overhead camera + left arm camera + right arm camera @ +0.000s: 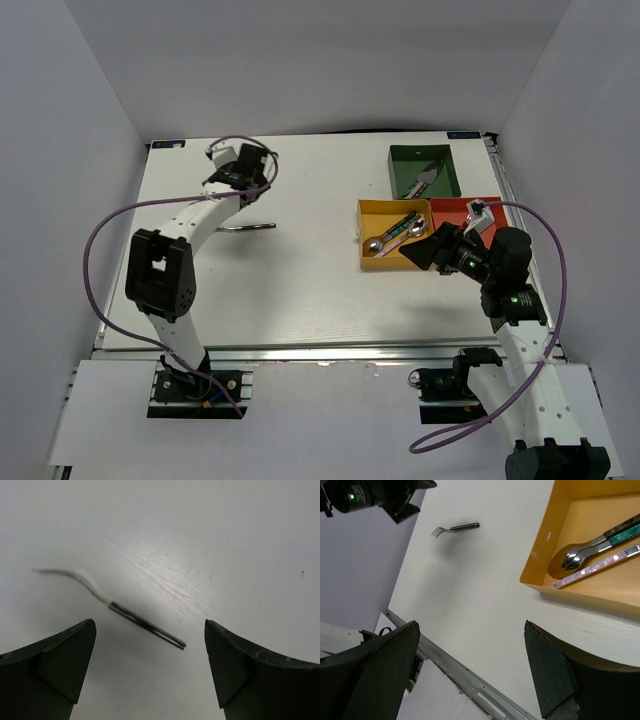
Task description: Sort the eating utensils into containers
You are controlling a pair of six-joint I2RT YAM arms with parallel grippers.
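One fork [250,227] with a dark handle lies alone on the white table, left of centre. My left gripper [243,188] hovers just behind it, open and empty. From the left wrist, the fork [146,626] lies slanted just ahead of the open left gripper [150,623]. The yellow tray [372,258] holds spoons [392,236]; in the right wrist view these are two spoons [570,560] and a pink-handled utensil [592,569]. The green tray [440,155] holds a knife [420,182]. The red tray [458,207] is partly hidden. My right gripper [422,252] stands open and empty at the yellow tray's near right corner.
The three trays sit together at the back right, next to the table's right edge. The table's metal front rail [470,680] runs under my right arm. White walls close in the left, back and right sides.
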